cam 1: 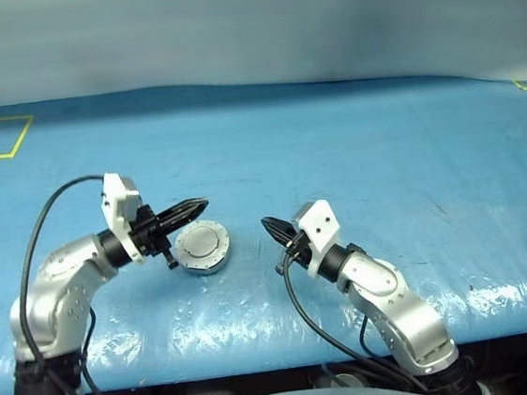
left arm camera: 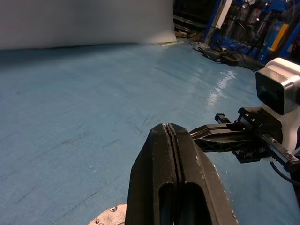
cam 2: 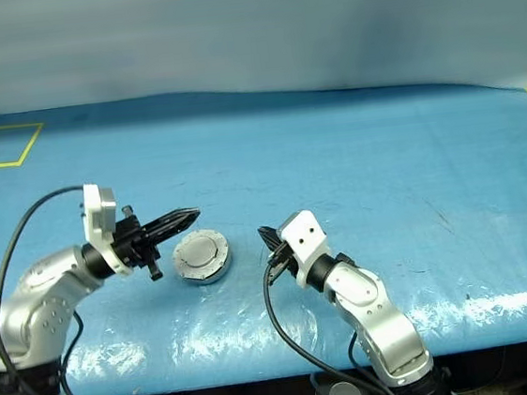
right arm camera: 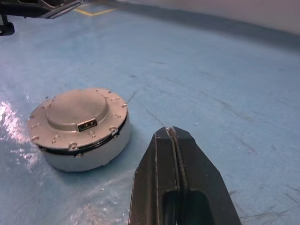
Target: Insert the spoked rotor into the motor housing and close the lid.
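Left to right: our left hand [cam 1: 198,205], clenched on nothing, hangs just above the motor housing [cam 1: 203,248], which sits on the blue bench [cam 1: 381,147] with its lid [right arm camera: 79,110] down; our right hand [cam 1: 268,225], likewise clenched and empty, stands beside. We judge the right hand has yet to open and close on the housing

1. Even, fairly bright overhead light falls on the blue worktop [cam 1: 352,141], with a cool cast.
2. White glare streaks run along its near edge, where the surface shines as if wet.
3. Shadows are soft and short; a faint one lies under the motor housing [right arm camera: 79,129].
4. The close black pincer fingers [left arm camera: 176,183] look blurred, and the far background is hazy.
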